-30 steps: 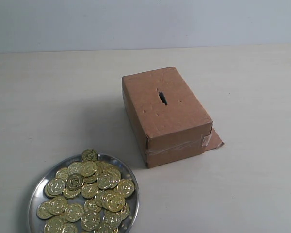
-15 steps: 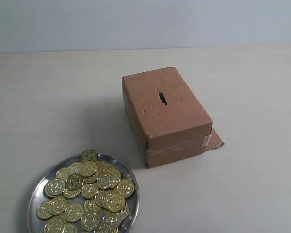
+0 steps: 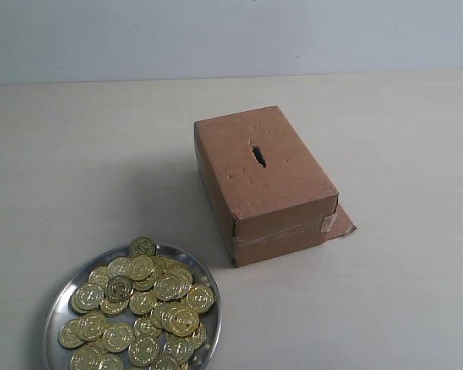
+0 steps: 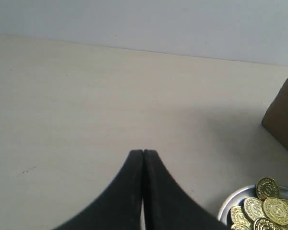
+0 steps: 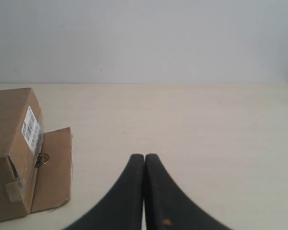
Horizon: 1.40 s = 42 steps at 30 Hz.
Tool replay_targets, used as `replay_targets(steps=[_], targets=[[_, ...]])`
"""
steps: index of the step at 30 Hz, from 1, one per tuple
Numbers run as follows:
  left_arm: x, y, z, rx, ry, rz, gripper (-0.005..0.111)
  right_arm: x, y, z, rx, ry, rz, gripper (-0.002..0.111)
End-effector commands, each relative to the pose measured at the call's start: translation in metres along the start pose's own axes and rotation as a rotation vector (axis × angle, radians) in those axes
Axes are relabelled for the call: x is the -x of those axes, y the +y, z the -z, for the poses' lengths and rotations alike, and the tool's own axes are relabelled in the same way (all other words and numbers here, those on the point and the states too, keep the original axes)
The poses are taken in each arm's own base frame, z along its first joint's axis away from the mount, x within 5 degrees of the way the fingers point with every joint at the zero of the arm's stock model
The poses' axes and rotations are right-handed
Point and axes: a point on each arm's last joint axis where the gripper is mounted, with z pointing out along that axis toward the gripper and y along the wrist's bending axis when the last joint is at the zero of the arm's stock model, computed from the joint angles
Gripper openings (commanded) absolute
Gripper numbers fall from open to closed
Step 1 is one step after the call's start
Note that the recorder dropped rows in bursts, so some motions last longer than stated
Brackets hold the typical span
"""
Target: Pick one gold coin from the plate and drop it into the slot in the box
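Observation:
A shiny silver plate [image 3: 61, 299] heaped with several gold coins [image 3: 143, 302] sits at the front left of the table. Behind it to the right stands the brown cardboard box [image 3: 289, 193], with the dark ragged slot [image 3: 258, 155] in its top, tape on its near end and a flap [image 3: 341, 223] sticking out. Neither arm shows in the exterior view. My left gripper [image 4: 143, 152] is shut and empty above bare table, with the plate's rim [image 4: 226, 204] and the box's corner [image 4: 283, 120] off to one side. My right gripper [image 5: 144, 156] is shut and empty, apart from the box [image 5: 9, 143].
A pale wall runs along the table's far edge [image 3: 231, 75]. On the flap [image 5: 55, 167] beside the box lies a single gold coin [image 5: 41, 159]. A white label [image 5: 30, 128] sits on the box's long right side. Bare tabletop surrounds both objects.

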Motion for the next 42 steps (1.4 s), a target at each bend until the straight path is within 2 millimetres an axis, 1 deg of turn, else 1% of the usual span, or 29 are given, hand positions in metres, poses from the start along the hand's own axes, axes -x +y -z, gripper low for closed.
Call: replay_targets(steps=[1, 42], targets=[[0.0013, 0.0001, 0.0005, 0.002, -0.015, 0.0, 0.0, -0.0017, -0.0005, -0.0002, -0.007, 0.001, 0.004, 0.0], [0.0013, 0.0001, 0.0005, 0.002, -0.015, 0.0, 0.0, -0.0003, -0.0005, -0.0002, -0.007, -0.014, 0.006, 0.0]])
